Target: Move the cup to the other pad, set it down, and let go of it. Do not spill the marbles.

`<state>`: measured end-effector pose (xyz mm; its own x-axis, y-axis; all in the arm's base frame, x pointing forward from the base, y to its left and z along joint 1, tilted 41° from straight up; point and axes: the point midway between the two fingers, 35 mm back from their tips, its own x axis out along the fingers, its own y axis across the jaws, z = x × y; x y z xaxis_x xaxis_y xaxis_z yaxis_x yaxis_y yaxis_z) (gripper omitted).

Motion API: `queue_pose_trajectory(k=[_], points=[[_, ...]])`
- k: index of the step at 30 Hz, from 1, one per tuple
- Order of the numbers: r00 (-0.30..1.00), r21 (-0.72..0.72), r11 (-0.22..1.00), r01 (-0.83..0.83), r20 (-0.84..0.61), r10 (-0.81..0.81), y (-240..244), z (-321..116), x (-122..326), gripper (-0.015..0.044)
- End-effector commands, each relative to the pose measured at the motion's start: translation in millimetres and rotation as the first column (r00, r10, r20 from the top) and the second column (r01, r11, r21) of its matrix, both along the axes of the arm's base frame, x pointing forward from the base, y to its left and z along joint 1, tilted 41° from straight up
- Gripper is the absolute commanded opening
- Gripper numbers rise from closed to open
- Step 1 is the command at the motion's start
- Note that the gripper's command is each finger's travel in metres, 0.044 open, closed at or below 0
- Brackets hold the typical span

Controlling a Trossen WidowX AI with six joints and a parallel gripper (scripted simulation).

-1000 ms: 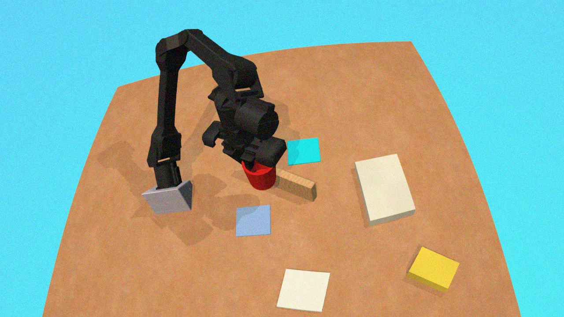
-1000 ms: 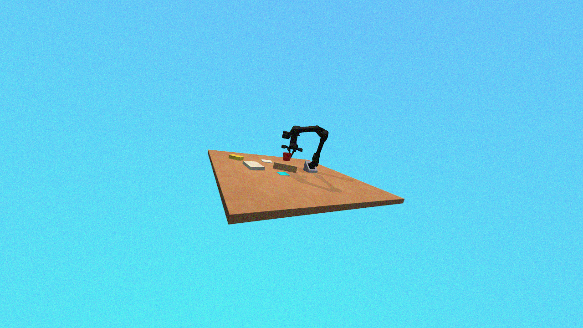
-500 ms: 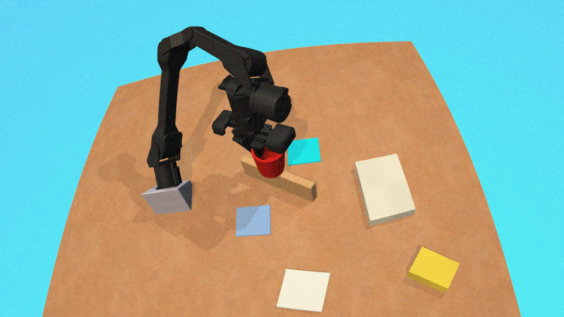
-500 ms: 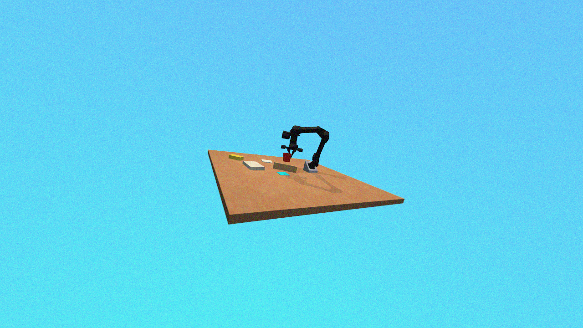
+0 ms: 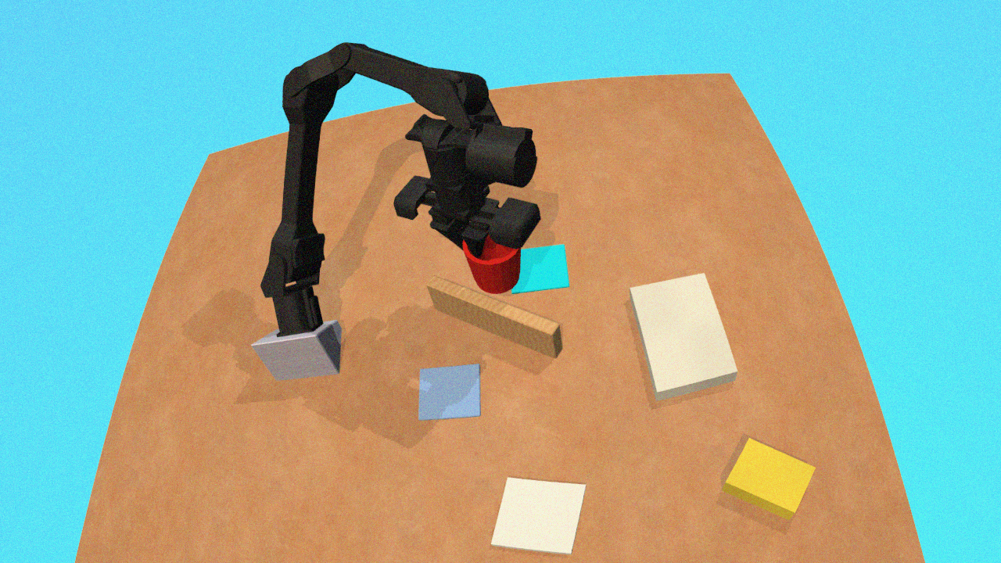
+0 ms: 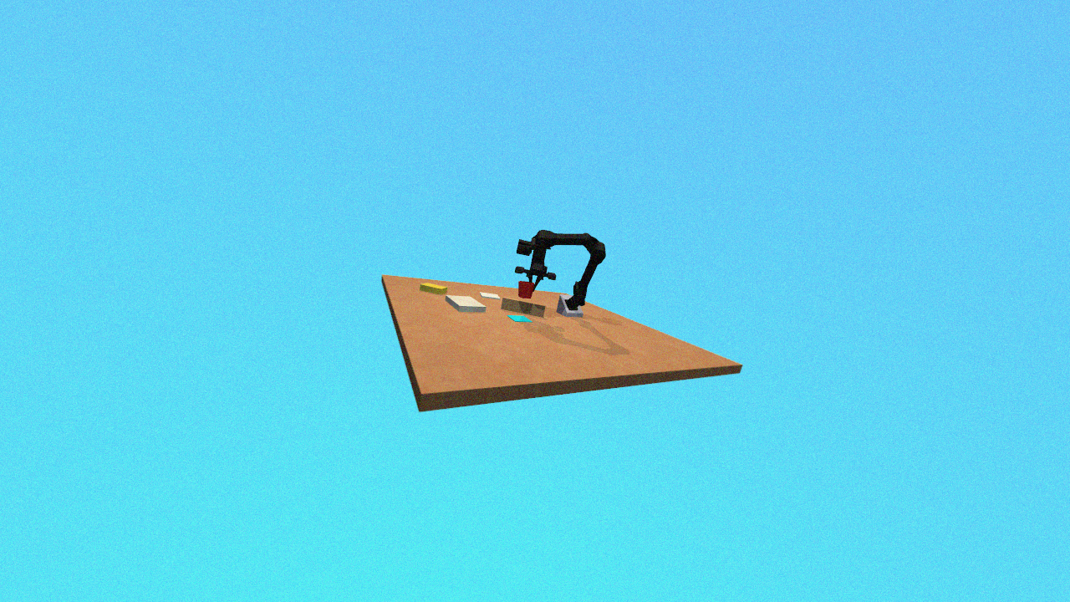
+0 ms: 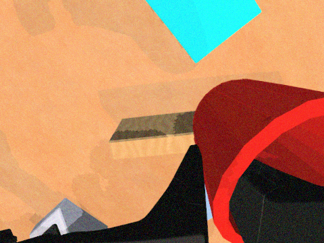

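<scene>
The red cup point(image 5: 496, 274) point(image 6: 526, 289) point(image 7: 229, 115) is off the table, about upright. My gripper point(image 5: 473, 246) point(image 6: 531, 283) point(image 7: 204, 150) is shut on its wall at the rim, one finger inside and one outside. The cup hangs above and near the wooden bar. The cyan pad point(image 5: 547, 268) point(image 6: 520, 318) point(image 7: 206, 27) lies beyond the bar, partly behind the cup in the top view. The blue pad point(image 5: 449, 392) lies on the bar's other side; a sliver of it point(image 7: 208, 204) shows in the wrist view. No marbles can be made out; the cup's bottom is hidden.
The wooden bar point(image 5: 493, 318) point(image 6: 522, 307) point(image 7: 152, 146) stands between the two pads. A large cream block point(image 5: 682, 332) point(image 6: 465, 303) lies right of it in the top view. A yellow block point(image 5: 771, 475) point(image 6: 433, 288) and a flat cream square point(image 5: 539, 514) point(image 6: 489, 295) lie farther off.
</scene>
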<state>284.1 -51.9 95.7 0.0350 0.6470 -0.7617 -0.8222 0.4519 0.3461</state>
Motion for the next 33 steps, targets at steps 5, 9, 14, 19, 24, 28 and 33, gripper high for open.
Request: queue_pose_trajectory(k=[5,9,14,19,24,28,33], points=[[1.000,0.003,1.000,0.003,0.003,-0.003,14,15,14,0.0000],[1.000,0.003,1.000,0.003,0.003,-0.003,20,21,21,0.0000],[1.000,0.004,1.000,0.003,0.003,-0.003,27,28,28,0.0000],[1.000,0.004,1.000,0.003,0.004,-0.003,33,35,35,0.0000],[1.000,0.005,1.000,0.003,0.004,-0.003,40,42,41,0.0000],[1.000,0.005,1.000,0.003,0.005,-0.003,45,48,46,0.0000],[1.000,0.006,1.000,0.003,0.005,-0.003,51,54,52,0.0000]])
